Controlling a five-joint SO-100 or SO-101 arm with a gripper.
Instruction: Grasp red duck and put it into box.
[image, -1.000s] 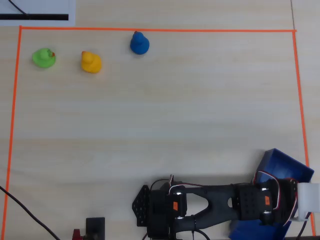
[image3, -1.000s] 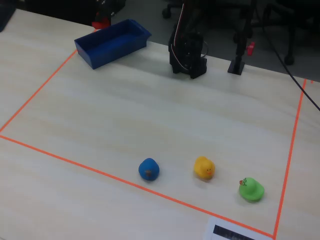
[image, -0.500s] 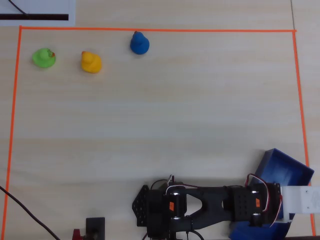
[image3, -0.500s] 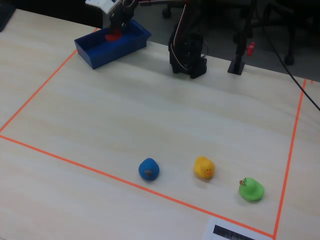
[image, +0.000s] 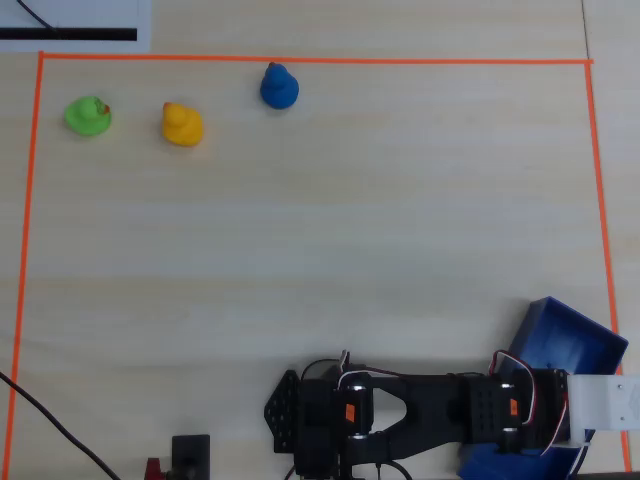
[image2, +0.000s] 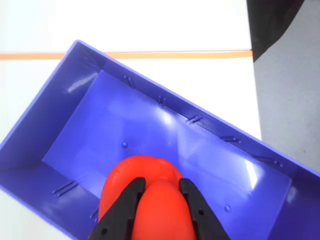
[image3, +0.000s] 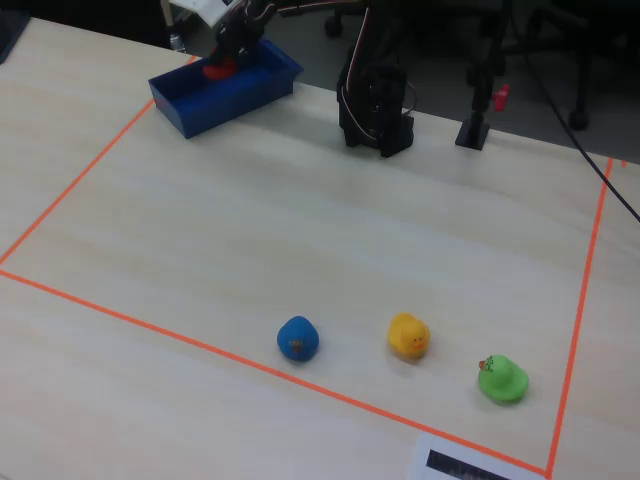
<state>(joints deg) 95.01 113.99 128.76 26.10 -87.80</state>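
In the wrist view my gripper (image2: 161, 184) is shut on the red duck (image2: 142, 167), one black finger on each side of its glossy body. The duck hangs over the floor of the box (image2: 60, 100), a deep blue tray that fills most of that view. The fixed view shows the gripper (image3: 225, 55) holding the red duck (image3: 216, 68) low over the far end of the box (image3: 225, 100). From overhead, the arm and its white camera mount (image: 600, 400) cover the duck, and part of the box (image: 570, 335) shows.
A blue duck (image: 279, 87), a yellow duck (image: 182, 124) and a green duck (image: 87, 116) sit along the far orange tape line (image: 300, 60). The arm's base (image3: 377, 105) and a black post (image3: 476, 125) stand beside the box.
The gripper has come down with the red duck from above the box to low inside it. In the overhead view the wrist has shifted slightly left.
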